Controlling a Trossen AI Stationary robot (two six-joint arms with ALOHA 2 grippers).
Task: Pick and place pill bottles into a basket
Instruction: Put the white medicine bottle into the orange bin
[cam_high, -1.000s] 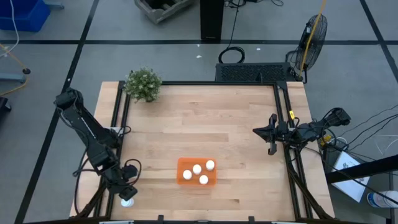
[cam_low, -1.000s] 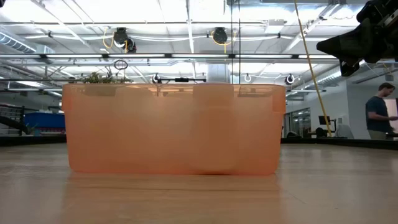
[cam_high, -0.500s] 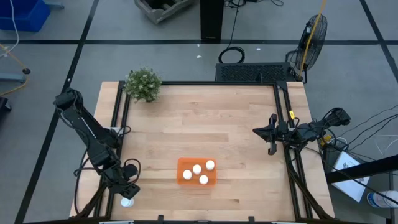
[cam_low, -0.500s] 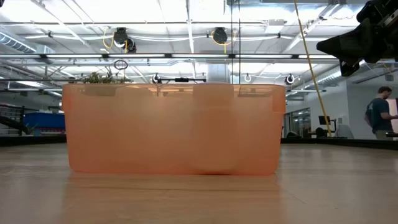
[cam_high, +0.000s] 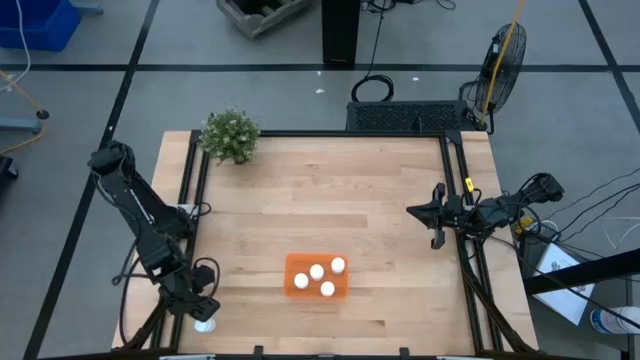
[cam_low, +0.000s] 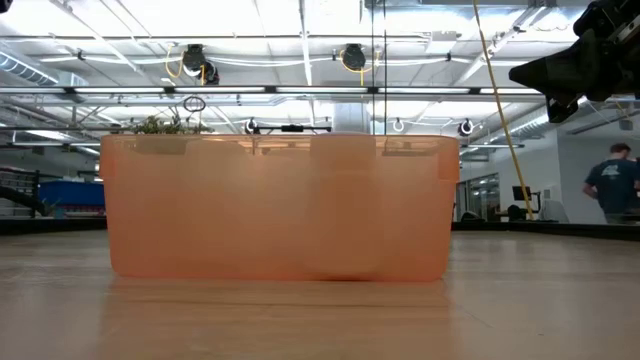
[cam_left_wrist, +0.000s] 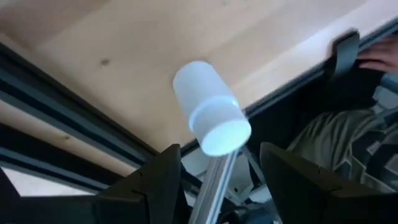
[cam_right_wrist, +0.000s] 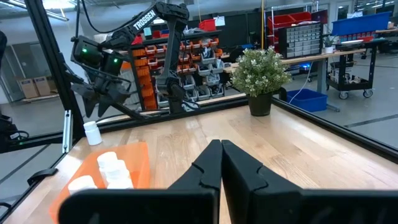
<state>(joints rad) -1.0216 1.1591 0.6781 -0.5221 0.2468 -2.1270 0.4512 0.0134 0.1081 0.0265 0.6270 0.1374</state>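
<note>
One white pill bottle (cam_high: 204, 324) stands upright on its base at the table's near left corner, close to the edge; it also shows in the left wrist view (cam_left_wrist: 208, 112) and the right wrist view (cam_right_wrist: 92, 132). My left gripper (cam_high: 196, 303) hangs just above it, open, a finger on each side (cam_left_wrist: 219, 149), touching nothing. The orange basket (cam_high: 317, 275) sits near the table's middle front with several white bottles (cam_high: 318, 271) in it. My right gripper (cam_high: 434, 226) waits at the table's right edge, shut and empty (cam_right_wrist: 221, 152).
A green potted plant (cam_high: 230, 136) stands at the far left corner. Black frame rails (cam_high: 190, 200) run along the table's edges. In the low view the basket (cam_low: 280, 205) fills the middle. A person (cam_low: 610, 185) stands in the room beyond.
My left gripper has shifted a little toward the table's left edge above the lone bottle, which stays standing in place.
</note>
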